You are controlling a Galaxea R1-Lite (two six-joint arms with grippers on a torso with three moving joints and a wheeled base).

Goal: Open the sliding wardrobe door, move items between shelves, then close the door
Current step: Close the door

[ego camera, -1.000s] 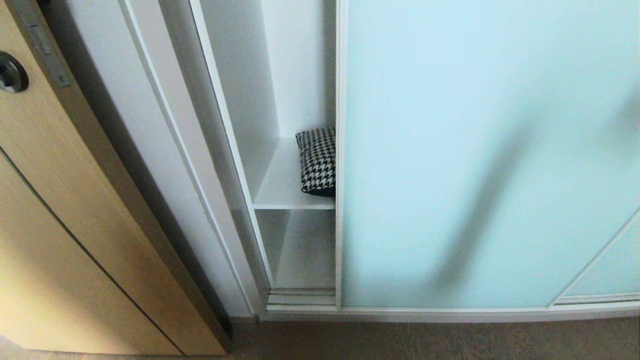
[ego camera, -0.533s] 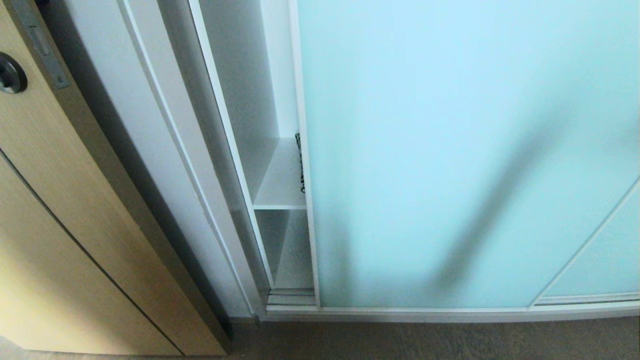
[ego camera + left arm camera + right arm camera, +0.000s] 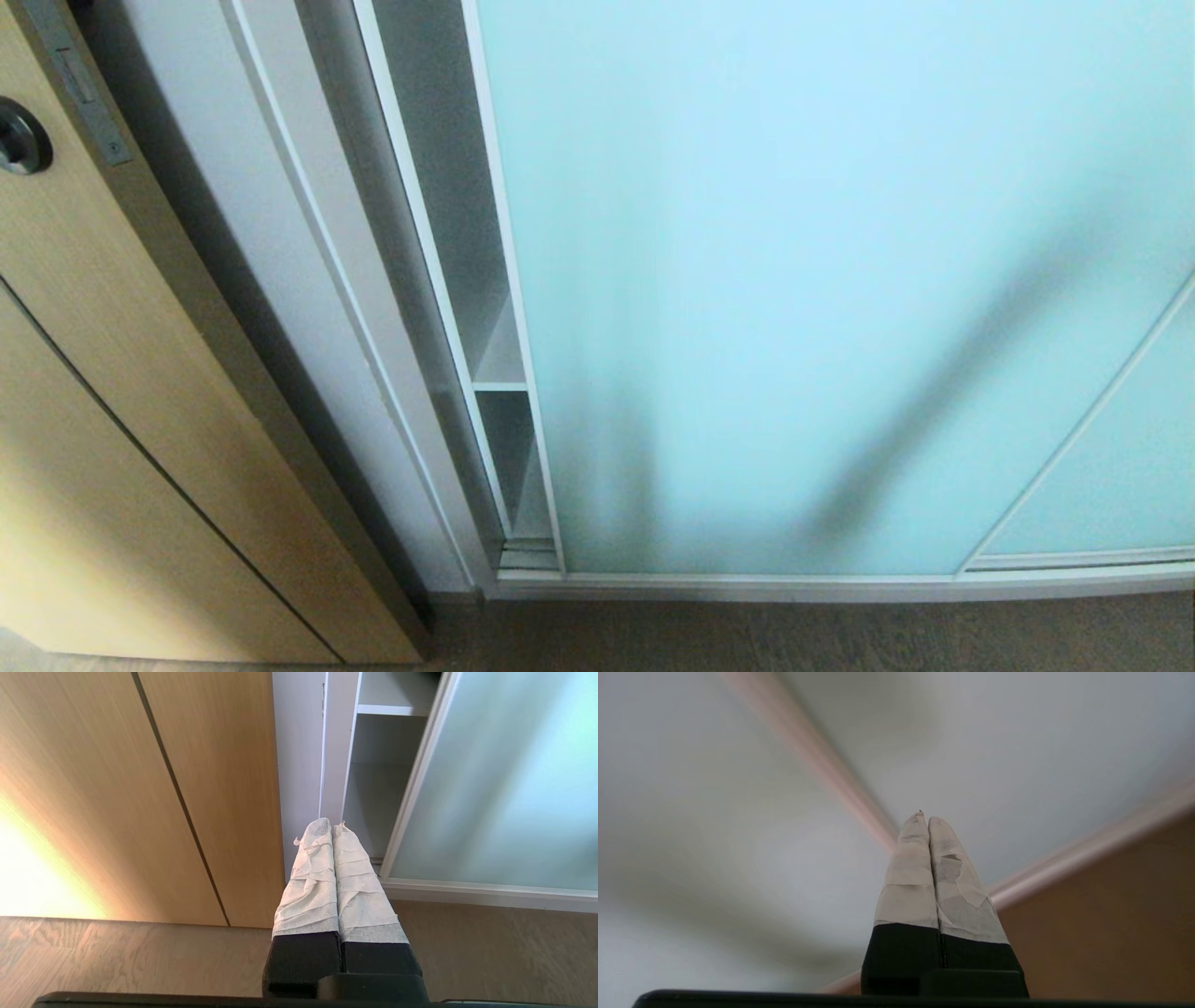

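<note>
Door [image 3: 794, 280] nearly shut, you see narrow gap, shelf [image 3: 499, 385] edge showing. Right hand [image 3: 923, 817] fingers together by door; left hand [image 3: 332, 825] together, empty.

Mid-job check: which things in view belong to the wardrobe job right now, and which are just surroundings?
Part of the job:
- sliding wardrobe door, nearly closed, a narrow gap left
- shelf showing in that gap
- right tool, shut, tips at the frosted panel

Just surroundings:
- tan wood-grain door with its dark round handle
- floor
- left tool, shut, idle, well above the floor
</note>
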